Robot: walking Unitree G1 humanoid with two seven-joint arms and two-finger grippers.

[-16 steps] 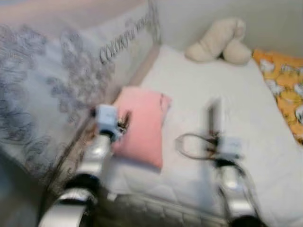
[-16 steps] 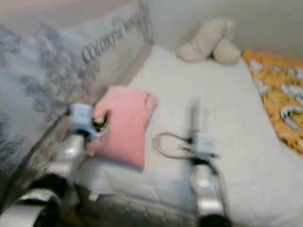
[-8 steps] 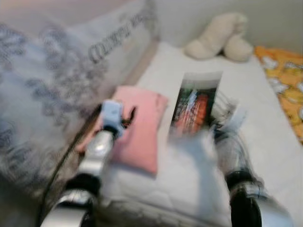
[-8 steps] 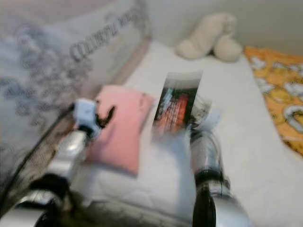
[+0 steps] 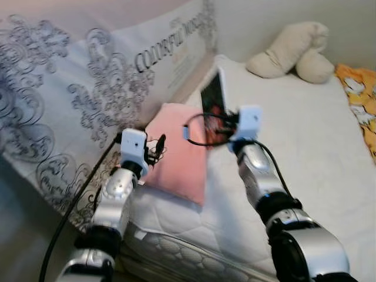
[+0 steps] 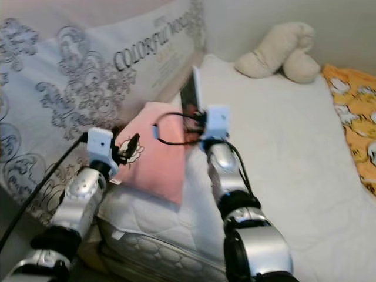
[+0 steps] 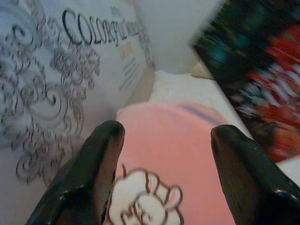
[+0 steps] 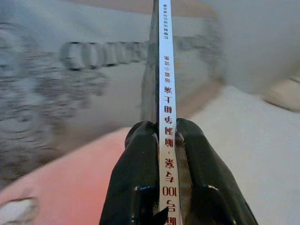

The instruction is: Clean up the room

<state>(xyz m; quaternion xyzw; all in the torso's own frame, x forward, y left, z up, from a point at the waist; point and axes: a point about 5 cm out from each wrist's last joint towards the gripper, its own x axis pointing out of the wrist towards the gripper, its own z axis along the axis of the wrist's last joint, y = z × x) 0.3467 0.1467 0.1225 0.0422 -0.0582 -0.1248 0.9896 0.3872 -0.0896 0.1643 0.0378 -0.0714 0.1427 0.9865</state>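
Right claw [image 8: 165, 140] pinching a thin book [image 8: 161, 70] by its spine, one black finger [image 8: 136, 168] pressed to each side. Book held upright and edge-on in the right wrist view, white spine with red and black print running along it; seen from the head, raised above the bed [image 5: 305, 147], dark cover with red and green patches [image 5: 212, 103] turned toward the robot's left. Book just over the far edge of a pink cushion [image 5: 176, 158], apart from it as far as can be told.

Left claw [image 7: 161, 154] spread wide, holding nothing, hovering low over the near part of the pink cushion, a white bunny print [image 7: 145, 204] between its fingers [image 7: 101, 159]. Book up and to the right of this claw, blurred at the edge of the left wrist view [image 7: 262, 75].

Pink cushion lying on the white mattress, beside a large grey-patterned pillow [image 5: 88, 88] with printed lettering leaning along the bed's left side. Cream plush toy [image 5: 291, 53] at the far end of the bed near the wall. Orange patterned blanket [image 5: 361, 94] along the right edge.
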